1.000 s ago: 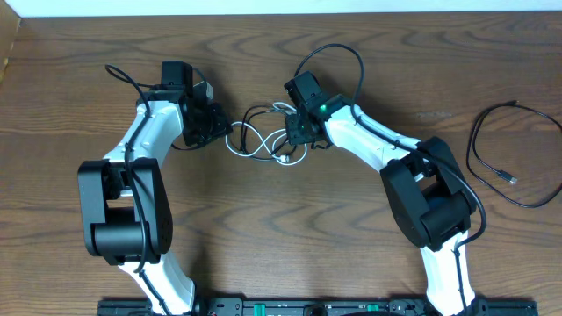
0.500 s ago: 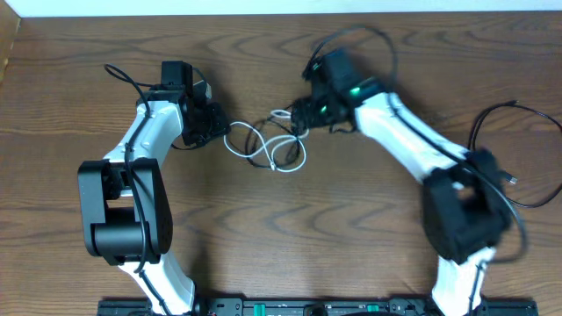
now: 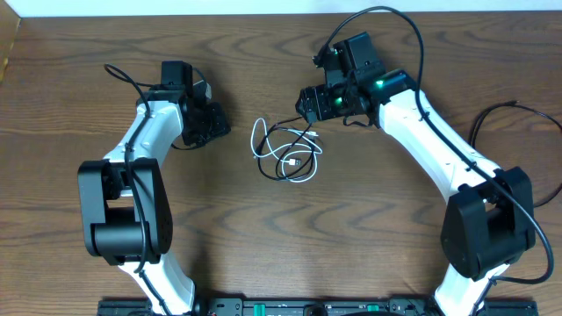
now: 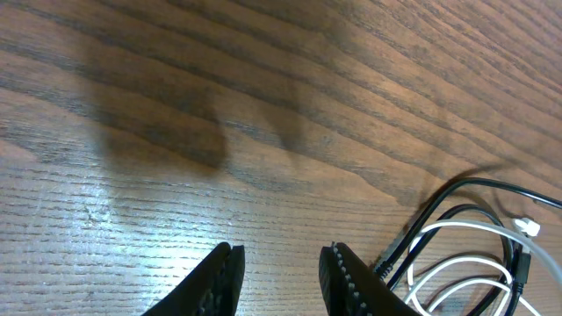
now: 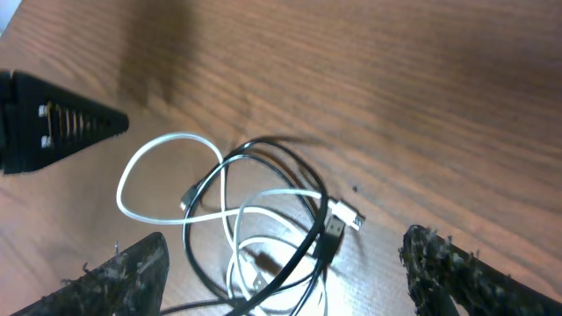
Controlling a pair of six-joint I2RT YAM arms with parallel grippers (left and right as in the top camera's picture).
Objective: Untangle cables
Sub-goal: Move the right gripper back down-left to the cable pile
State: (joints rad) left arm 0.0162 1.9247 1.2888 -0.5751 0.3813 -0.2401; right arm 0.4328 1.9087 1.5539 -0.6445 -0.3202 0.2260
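Right now, the thin white cord [image 3: 255,140] and the thin black cord [image 5: 329,233] lie looped through each other in one loose heap on the brown wood-grain surface [image 3: 88,53]. The heap sits about midway between the left and right edges, a little toward the far edge. It spreads more left-to-right than front-to-back. A white loop sticks out on its left side, and the small plug ends gather toward its right and near sides.

The right fingers [image 5: 123,281] hang spread wide and empty over the heap's far-right side, and the wrist view shows the cords in the gap between them. The left fingers [image 4: 351,281] are parted too, gripping nothing. They sit apart from the heap on its left, with the white loop the nearest part.

To my eye the right arm is nearer and need only drop onto a strand, while the left must reach rightward for the loop. Another black cable [image 3: 474,145] lies alone near the right edge, well apart.
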